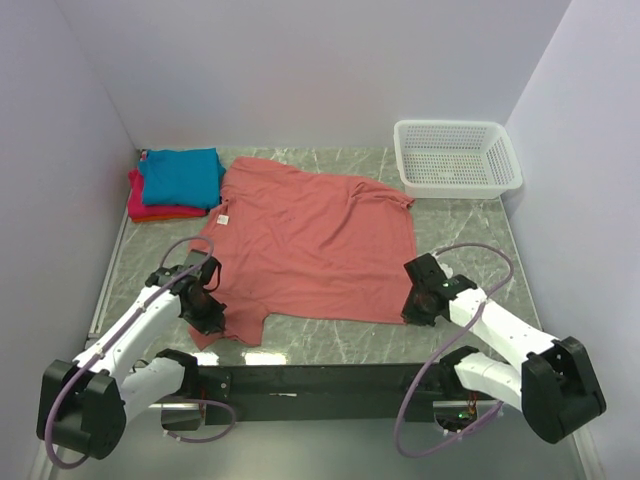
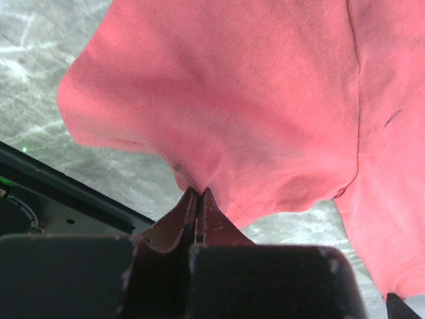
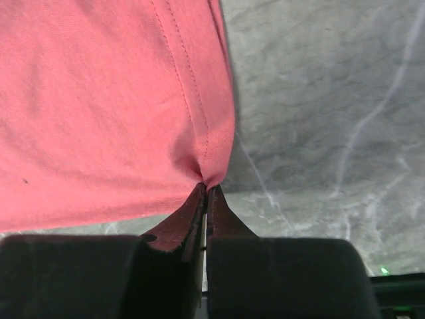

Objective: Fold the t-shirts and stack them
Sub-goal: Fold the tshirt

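A salmon-red t-shirt point(image 1: 310, 240) lies spread flat across the middle of the marble table. My left gripper point(image 1: 212, 318) is shut on its near left edge, the cloth bunched at the fingertips point(image 2: 197, 191). At the near right corner my right gripper point(image 1: 413, 312) is shut on the hem point(image 3: 207, 185). A teal-blue t-shirt point(image 1: 180, 176) lies folded on top of a magenta-pink one point(image 1: 148, 208) at the far left.
A white mesh basket point(image 1: 457, 157) stands at the far right corner. Grey walls close in the table on the left, back and right. A dark rail point(image 1: 300, 378) runs along the near edge between the arm bases.
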